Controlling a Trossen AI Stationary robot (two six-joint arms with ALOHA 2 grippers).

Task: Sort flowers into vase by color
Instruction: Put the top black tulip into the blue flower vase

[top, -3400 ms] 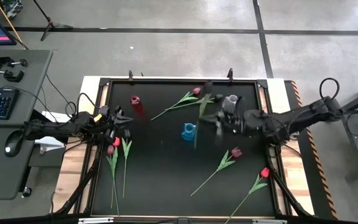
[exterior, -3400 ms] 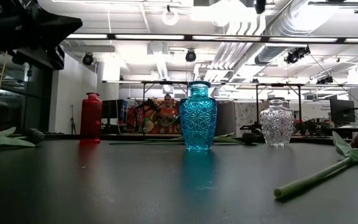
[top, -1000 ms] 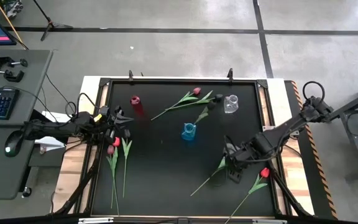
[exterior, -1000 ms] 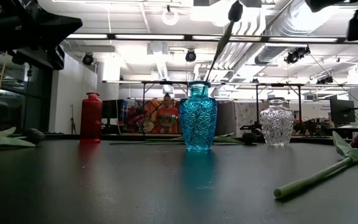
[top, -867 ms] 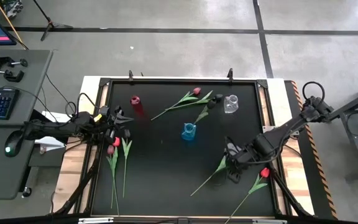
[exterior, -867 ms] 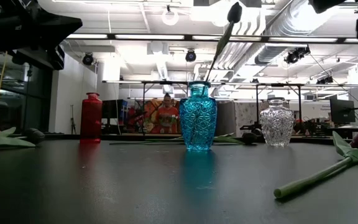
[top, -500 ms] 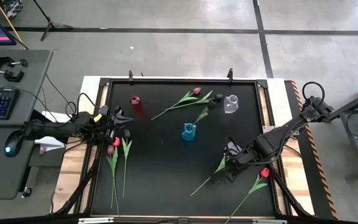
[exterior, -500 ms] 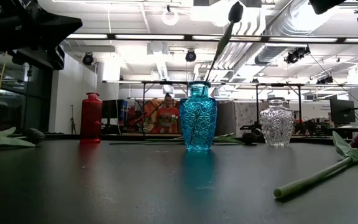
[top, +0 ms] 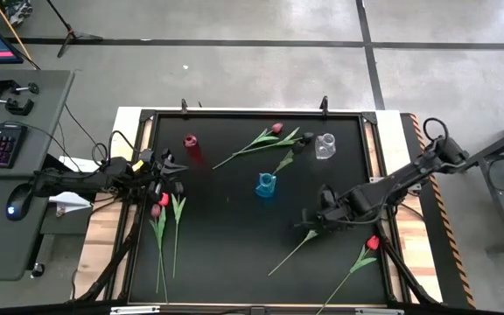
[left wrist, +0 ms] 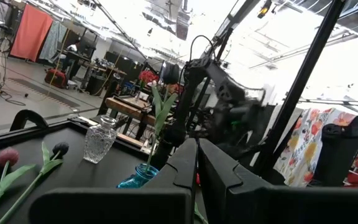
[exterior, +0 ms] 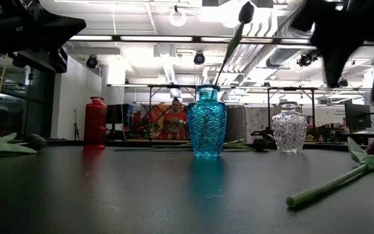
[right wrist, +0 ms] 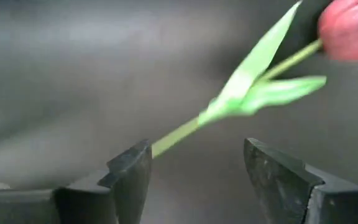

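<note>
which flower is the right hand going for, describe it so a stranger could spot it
Start from the blue vase at the middle of the black table and look toward the right arm's side. The open right hand hovers over a tulip lying flat there. Unlike the bright red tulip beside it, its head is hidden under the hand.

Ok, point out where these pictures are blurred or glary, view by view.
Right wrist view: the tulip is smeared and soft, its red head blurred. Low view: the right arm is a dark blur at top right, and the ceiling lights glare. Left wrist view: bright window glare behind the blue vase. High view: evenly lit, sharp.
</note>
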